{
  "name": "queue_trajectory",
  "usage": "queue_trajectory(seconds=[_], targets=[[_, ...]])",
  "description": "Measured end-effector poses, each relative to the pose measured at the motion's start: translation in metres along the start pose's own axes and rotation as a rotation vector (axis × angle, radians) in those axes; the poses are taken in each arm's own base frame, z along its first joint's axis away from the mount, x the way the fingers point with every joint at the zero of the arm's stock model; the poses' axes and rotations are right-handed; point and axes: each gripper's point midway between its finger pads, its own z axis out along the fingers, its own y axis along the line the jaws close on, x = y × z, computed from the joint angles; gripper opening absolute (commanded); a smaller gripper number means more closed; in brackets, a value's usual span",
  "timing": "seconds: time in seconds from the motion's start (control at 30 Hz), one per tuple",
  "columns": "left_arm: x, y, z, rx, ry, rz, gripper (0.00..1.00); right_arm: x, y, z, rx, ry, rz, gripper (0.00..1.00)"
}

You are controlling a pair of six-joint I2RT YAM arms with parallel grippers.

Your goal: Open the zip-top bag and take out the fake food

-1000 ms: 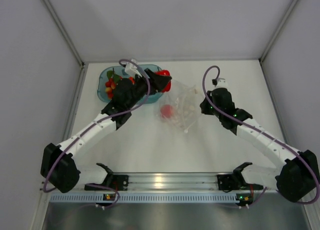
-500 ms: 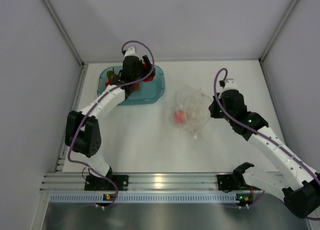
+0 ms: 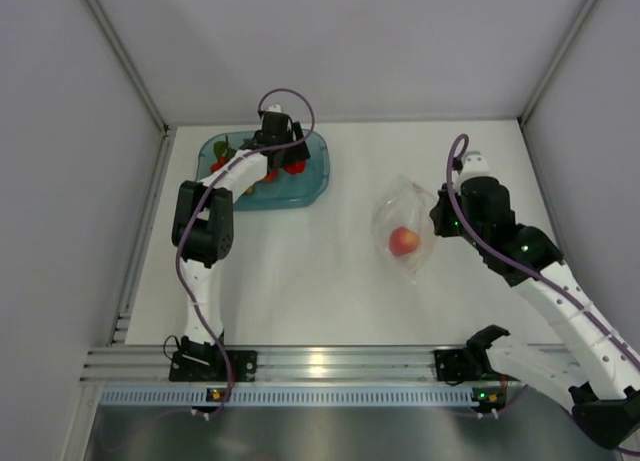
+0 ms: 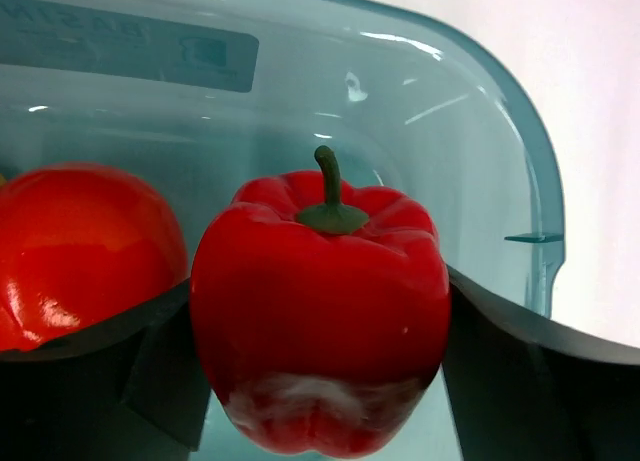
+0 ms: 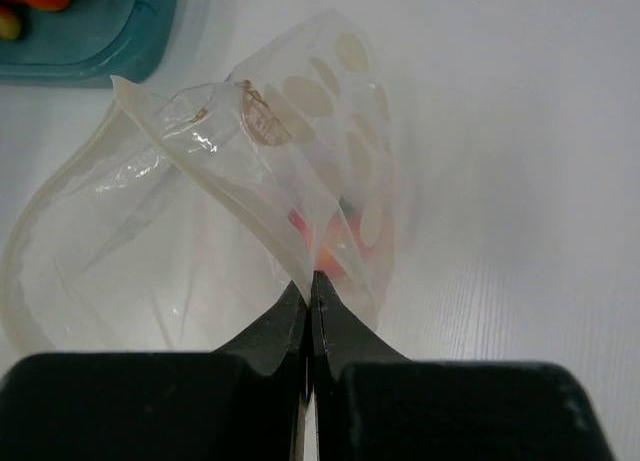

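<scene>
Now, pinching a fold of the zip-top bag (image 3: 408, 213) in the right pincer (image 5: 311, 286), peach (image 3: 404, 242) inside, right of the teal tray (image 3: 318, 187). Releasing the red bell pepper (image 4: 320, 281) from the left pincer (image 4: 320, 376) over it. Could slip off slick plastic, dropping the peach onto the table (image 3: 300, 271).

You see a white table (image 3: 300, 281) boxed by pale grey walls (image 3: 340, 41) at 9, 12 and 3 o'clock; a ridged aluminium rail (image 3: 330, 362) glints at 6 o'clock.
</scene>
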Motion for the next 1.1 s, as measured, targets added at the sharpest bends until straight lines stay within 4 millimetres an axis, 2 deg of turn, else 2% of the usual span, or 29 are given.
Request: queue_trajectory(seconds=[0.03, 0.07, 0.33, 0.47, 0.57, 0.67, 0.73, 0.8, 0.87, 0.97, 1.07, 1.1], targets=[[0.003, 0.001, 0.002, -0.002, 0.011, 0.006, 0.96, 0.001, -0.001, -0.001, 0.002, 0.002, -0.004, 0.00], [0.005, 0.002, 0.002, -0.003, 0.018, 0.012, 0.98, 0.001, -0.002, -0.002, 0.003, 0.004, -0.007, 0.00], [0.002, -0.004, -0.004, 0.021, 0.030, 0.027, 0.98, -0.008, 0.001, -0.009, -0.007, -0.005, -0.013, 0.00], [-0.018, -0.017, -0.030, 0.063, 0.000, 0.026, 0.98, -0.011, 0.004, -0.009, -0.018, -0.001, -0.012, 0.00], [-0.044, -0.036, -0.069, 0.135, -0.053, 0.017, 0.98, -0.010, 0.007, -0.006, -0.029, 0.013, -0.013, 0.00], [-0.068, -0.055, -0.122, 0.209, -0.120, 0.009, 0.98, -0.008, 0.009, -0.003, -0.031, 0.024, 0.002, 0.00], [-0.079, -0.069, -0.159, 0.256, -0.170, 0.014, 0.98, -0.009, 0.010, -0.002, -0.033, 0.024, 0.016, 0.00], [-0.082, -0.087, -0.197, 0.308, -0.212, 0.029, 0.98, -0.012, 0.012, -0.002, -0.038, 0.012, 0.036, 0.00], [-0.074, -0.112, -0.233, 0.369, -0.245, 0.057, 0.97, -0.016, 0.015, 0.000, -0.045, -0.005, 0.060, 0.00], [-0.049, -0.144, -0.274, 0.454, -0.248, 0.102, 0.95, -0.020, 0.018, 0.002, -0.053, -0.021, 0.089, 0.00], [-0.019, -0.168, -0.303, 0.510, -0.240, 0.153, 0.89, -0.020, 0.020, 0.008, -0.054, -0.024, 0.113, 0.00], [-0.009, -0.174, -0.312, 0.524, -0.235, 0.168, 0.83, -0.018, 0.021, 0.010, -0.052, -0.017, 0.119, 0.00]])
